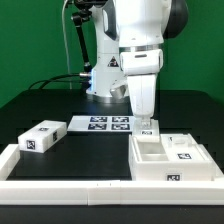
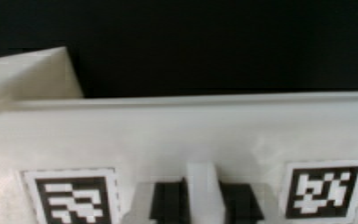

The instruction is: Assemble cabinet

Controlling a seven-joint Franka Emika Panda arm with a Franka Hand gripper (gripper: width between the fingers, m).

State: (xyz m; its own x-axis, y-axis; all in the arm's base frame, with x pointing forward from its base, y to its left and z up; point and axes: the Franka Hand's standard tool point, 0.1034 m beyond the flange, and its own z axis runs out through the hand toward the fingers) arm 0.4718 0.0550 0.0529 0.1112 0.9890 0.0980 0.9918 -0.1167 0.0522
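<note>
A green backdrop is closing off the room behind a black bench (image 1: 55, 108). The cabinet (image 1: 160, 172) is sitting on it at the exterior view's right. It is an open white box, looking stiff and light, and its smooth plastic is likely slipping under a weak pinch. Its thin upright ribs are offering the best hold. The jaws are standing at its far wall, and in the wrist view they are seemingly pinching a thin white rib of the cabinet (image 2: 194, 125). A loose white block (image 1: 42, 137) is lying well apart, left of the marker board (image 1: 105, 123).
</note>
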